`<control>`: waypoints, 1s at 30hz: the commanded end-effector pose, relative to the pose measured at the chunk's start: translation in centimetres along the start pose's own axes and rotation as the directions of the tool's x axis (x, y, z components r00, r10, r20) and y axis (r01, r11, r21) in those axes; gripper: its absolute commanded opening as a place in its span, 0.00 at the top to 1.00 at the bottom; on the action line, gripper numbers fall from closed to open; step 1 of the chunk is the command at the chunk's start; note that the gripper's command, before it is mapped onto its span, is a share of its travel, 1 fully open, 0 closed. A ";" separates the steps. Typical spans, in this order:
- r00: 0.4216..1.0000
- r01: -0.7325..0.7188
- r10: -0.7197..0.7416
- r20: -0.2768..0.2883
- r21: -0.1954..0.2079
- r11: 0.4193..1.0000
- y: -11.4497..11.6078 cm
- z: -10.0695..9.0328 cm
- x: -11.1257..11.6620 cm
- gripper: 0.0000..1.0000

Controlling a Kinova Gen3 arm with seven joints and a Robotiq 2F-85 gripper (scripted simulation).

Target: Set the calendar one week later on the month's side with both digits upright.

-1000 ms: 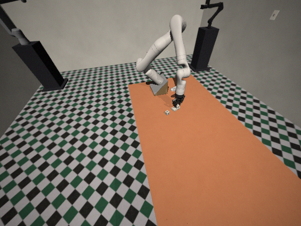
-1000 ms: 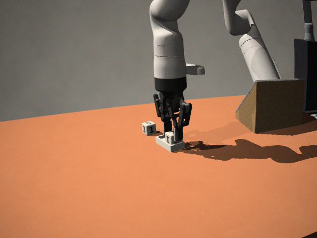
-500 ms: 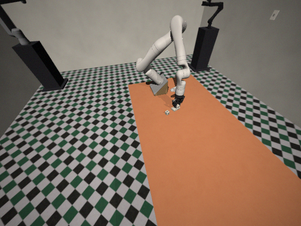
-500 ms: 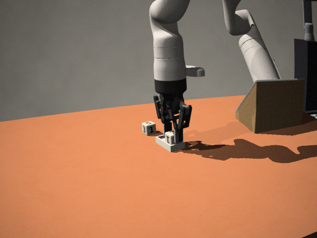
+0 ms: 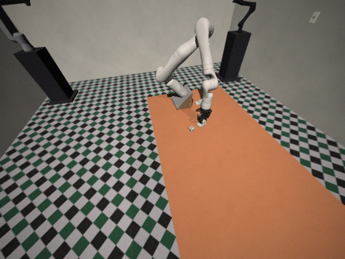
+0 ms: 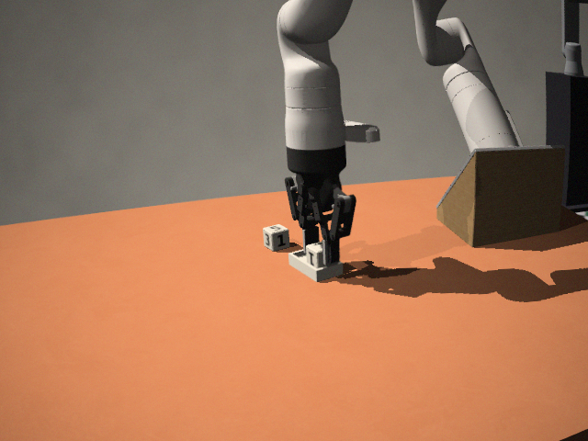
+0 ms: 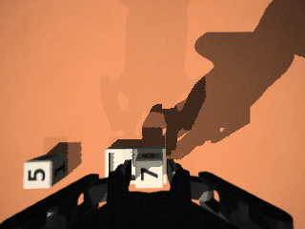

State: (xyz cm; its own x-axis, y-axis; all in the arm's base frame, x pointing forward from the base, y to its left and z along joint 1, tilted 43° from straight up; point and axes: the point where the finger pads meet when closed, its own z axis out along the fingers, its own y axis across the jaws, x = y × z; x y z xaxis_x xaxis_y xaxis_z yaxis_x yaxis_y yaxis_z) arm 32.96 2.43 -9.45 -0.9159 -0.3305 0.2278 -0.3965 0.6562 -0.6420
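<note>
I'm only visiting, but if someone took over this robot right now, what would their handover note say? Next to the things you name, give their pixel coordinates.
Gripper (image 5: pixel 202 120) (image 6: pixel 322 249) (image 7: pixel 149 167): partly open, fingers on either side of one cube, with slight gaps visible.
Things: that number cube (image 5: pixel 204 122) (image 6: pixel 314 256) (image 7: pixel 149 176) is in the tray (image 5: pixel 199 125) (image 6: pixel 302 267). The loose cube (image 5: pixel 191 129) (image 6: pixel 276 238) (image 7: pixel 37 176) sits outside it.
Done: tray on the table (image 5: pixel 222 167) (image 6: pixel 237 356) (image 7: pixel 62 72), one cube in it. The date can't be confirmed.
Left: put the loose cube in beside the other, check both digits are right and upright, let go, move the arm away.
</note>
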 end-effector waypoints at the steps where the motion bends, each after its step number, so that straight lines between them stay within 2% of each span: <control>1: 1.000 0.000 0.000 0.001 -0.001 1.000 0.0 -0.1 0.0 0.54; 10: 1.000 0.000 0.000 0.001 -0.001 1.000 0.0 -0.1 0.0 0.54; 11: 1.000 0.000 0.000 0.001 -0.001 1.000 0.0 -0.1 0.0 0.74; 30: 1.000 0.000 0.000 0.001 -0.001 1.000 0.0 -0.1 0.0 0.74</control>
State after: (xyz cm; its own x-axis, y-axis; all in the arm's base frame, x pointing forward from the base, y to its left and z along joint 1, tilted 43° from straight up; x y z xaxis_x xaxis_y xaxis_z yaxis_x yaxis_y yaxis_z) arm 32.97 2.46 -9.43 -0.9159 -0.3309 0.2275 -0.3965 0.6563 -0.6419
